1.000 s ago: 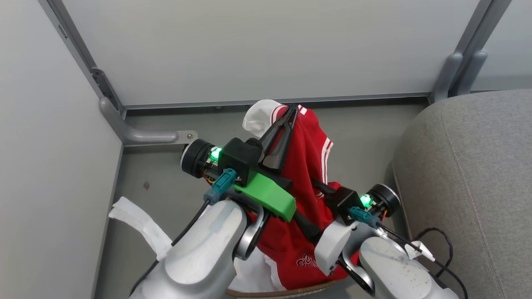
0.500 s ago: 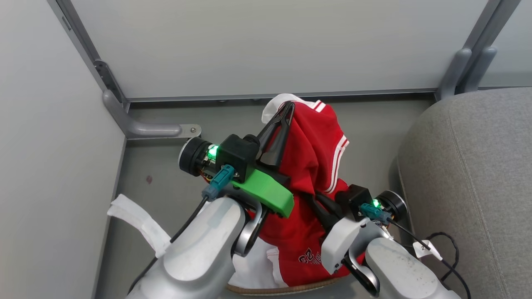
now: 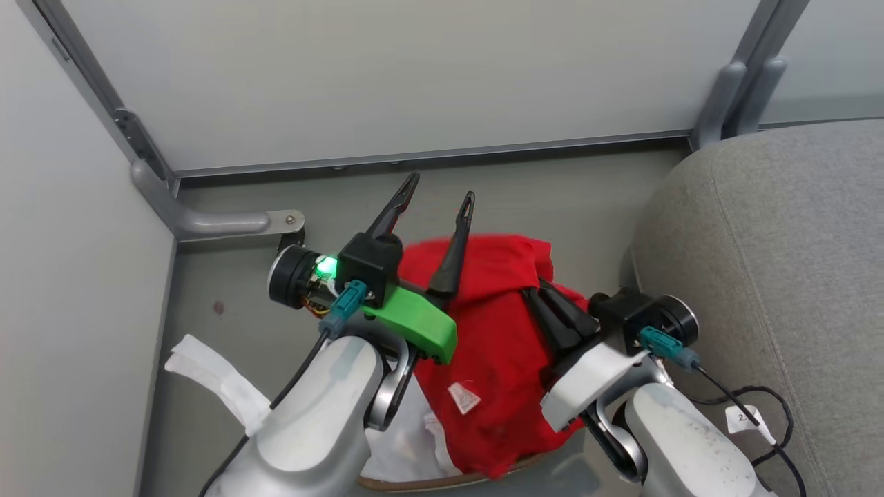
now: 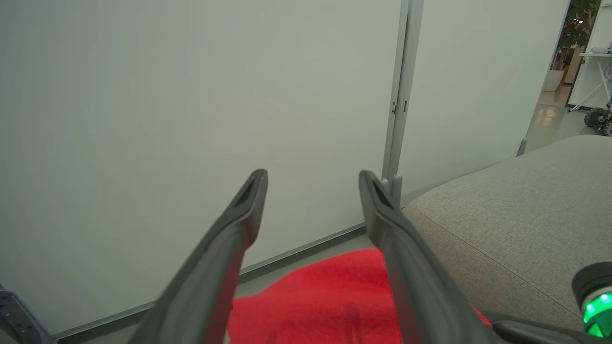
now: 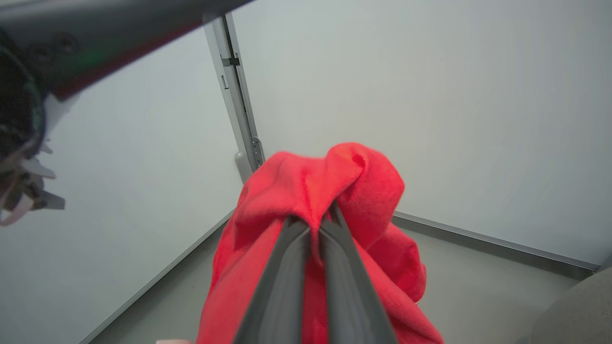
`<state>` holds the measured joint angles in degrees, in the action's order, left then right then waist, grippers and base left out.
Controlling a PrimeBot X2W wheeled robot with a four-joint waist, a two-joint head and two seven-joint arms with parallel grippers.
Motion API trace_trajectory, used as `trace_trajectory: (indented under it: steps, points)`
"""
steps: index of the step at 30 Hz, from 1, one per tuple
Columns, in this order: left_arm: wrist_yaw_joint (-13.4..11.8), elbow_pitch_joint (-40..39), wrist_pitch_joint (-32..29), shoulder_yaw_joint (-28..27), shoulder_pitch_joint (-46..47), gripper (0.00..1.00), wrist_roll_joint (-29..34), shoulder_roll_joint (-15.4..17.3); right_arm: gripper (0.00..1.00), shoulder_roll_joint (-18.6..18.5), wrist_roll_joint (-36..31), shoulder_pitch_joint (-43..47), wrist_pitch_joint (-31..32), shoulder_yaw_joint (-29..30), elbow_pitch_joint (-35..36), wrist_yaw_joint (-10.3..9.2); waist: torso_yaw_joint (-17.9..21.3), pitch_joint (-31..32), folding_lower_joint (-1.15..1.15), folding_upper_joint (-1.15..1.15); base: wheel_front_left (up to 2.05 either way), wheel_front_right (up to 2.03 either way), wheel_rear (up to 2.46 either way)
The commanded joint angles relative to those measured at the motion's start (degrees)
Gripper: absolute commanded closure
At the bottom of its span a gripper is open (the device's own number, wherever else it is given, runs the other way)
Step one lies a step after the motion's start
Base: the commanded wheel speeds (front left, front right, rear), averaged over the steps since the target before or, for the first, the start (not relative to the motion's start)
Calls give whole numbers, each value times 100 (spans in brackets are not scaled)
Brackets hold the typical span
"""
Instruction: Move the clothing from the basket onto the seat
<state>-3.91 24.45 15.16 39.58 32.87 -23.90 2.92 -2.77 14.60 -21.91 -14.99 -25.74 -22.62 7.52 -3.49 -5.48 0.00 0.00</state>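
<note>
A red piece of clothing (image 3: 497, 331) hangs bunched between my two arms above the basket (image 3: 442, 482), of which a strip of brown rim shows at the bottom edge. My right gripper (image 3: 542, 300) is shut on a fold of the clothing (image 5: 315, 181), which drapes over its fingertips in the right wrist view, where this gripper (image 5: 313, 224) points up. My left gripper (image 3: 442, 188) stands open above the cloth with nothing between its fingers (image 4: 248, 200); red clothing (image 4: 325, 296) lies below them. The grey seat (image 3: 780, 262) is at the right.
Pale partition walls (image 3: 414, 76) with grey metal posts close the corner behind and to the left. A white fabric strip (image 3: 214, 379) and the white liner (image 3: 407, 442) lie by the basket. A black cable (image 3: 766, 407) trails beside the seat (image 4: 502, 224).
My left gripper has opened and let go of the clothing, which has dropped from its raised peak. My right gripper has shut on the red cloth. The head camera has shifted slightly.
</note>
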Motion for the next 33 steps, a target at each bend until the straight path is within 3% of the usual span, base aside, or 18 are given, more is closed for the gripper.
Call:
trace_trajectory:
  steps: [1,13,25,33]
  points:
    - [36,65,-1,-83,-79,0,122,69,100,-26,-2,116,-29,94,197,-6,253,-65,0,0,0,0,0]
    - [303,192,-1,-659,-395,0,574,226,100,-22,64,550,-29,619,1393,-6,1693,-452,0,0,0,0,0]
    - [655,79,-1,-942,-797,0,906,161,100,-21,52,793,-29,1035,1927,-6,3187,-615,0,0,0,0,0]
    - [857,142,-1,-865,-849,0,1011,77,100,-15,22,920,-29,1839,2323,-4,3446,-712,0,0,0,0,0]
